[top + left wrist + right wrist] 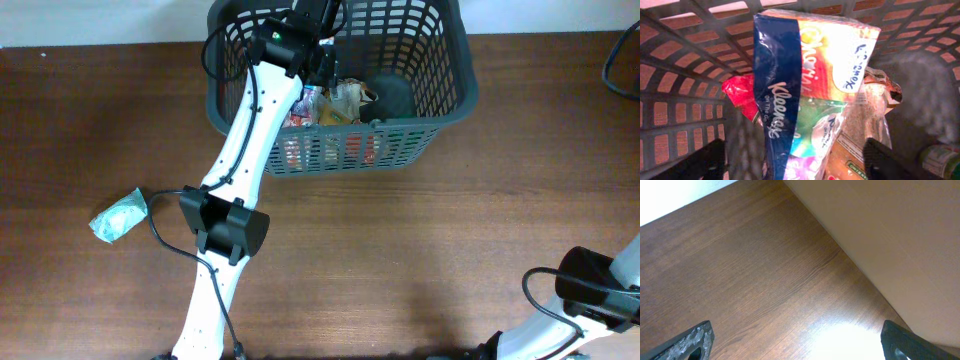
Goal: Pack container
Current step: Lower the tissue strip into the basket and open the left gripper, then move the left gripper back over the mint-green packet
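The container (440, 115) is a dark grey slotted basket at the table's back centre. Its lattice wall also fills the left wrist view (680, 75). Inside lie a blue and orange Kleenex pack (805, 65), a red packet (740, 95), a brown packet (855, 150) and a dark round thing (392, 95). My left gripper (325, 60) reaches into the basket and hangs open just above the Kleenex pack (795, 160), holding nothing. My right gripper (797, 340) is open and empty over bare wood.
A teal crumpled packet (120, 215) lies on the table at the left, beside the left arm's elbow. The right arm's base (600, 285) sits at the front right corner. A black cable (625, 60) loops at the back right edge.
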`<state>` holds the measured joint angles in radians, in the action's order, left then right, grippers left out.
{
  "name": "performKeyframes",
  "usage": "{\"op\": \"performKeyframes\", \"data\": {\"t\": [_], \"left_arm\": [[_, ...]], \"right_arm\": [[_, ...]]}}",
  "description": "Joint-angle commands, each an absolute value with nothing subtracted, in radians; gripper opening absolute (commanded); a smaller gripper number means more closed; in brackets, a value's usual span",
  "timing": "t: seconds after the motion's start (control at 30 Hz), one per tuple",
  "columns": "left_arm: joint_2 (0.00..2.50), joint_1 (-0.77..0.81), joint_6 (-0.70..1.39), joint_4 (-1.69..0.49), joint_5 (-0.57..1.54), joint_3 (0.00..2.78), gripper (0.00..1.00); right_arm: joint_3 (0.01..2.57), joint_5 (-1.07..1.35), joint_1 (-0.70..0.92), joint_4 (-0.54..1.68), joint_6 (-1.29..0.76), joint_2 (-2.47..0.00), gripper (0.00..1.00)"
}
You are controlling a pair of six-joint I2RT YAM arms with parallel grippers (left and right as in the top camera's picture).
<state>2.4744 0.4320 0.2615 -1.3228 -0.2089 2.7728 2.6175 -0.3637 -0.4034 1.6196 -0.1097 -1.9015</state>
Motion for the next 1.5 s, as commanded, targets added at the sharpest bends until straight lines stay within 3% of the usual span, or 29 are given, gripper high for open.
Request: {"op": "performKeyframes", "data": {"t": [0.0,0.03,0.47,0.5,0.87,1.07,1.23,1.47], "left_arm": [[2.472,0.436,0.268,-1.319,-0.205,2.785,0.87],[2.472,0.436,0.268,-1.319,-0.206,2.788,0.94],[2.332,0.429,0.26,-1.345,-0.205,3.02,0.96],[2.313,0.429,0.26,-1.348,-0.205,3.032,1.0],[2.191,0.426,0.275,-1.468,-0.247,3.044,0.99],[2.172,0.357,0.794,-1.687,-0.532,3.042,0.99],[2.138,0.248,0.917,-1.687,-0.396,3.042,0.99],[2.098,0.089,0.929,-1.687,-0.364,3.041,0.99]], "right_arm": [[2.614,-0.358,-0.406,1.617,-0.125,-1.905,0.99],[2.614,-0.358,-0.406,1.617,-0.125,-1.905,0.99],[2.614,-0.358,-0.406,1.617,-0.125,-1.905,0.99],[2.614,-0.358,-0.406,1.617,-0.125,-1.905,0.99],[2.614,-0.358,-0.406,1.617,-0.125,-1.905,0.99],[2.614,-0.358,-0.406,1.617,-0.125,-1.905,0.99],[2.614,-0.358,-0.406,1.617,-0.125,-1.905,0.99],[2.614,-0.358,-0.406,1.617,-0.125,-1.905,0.99]]}}
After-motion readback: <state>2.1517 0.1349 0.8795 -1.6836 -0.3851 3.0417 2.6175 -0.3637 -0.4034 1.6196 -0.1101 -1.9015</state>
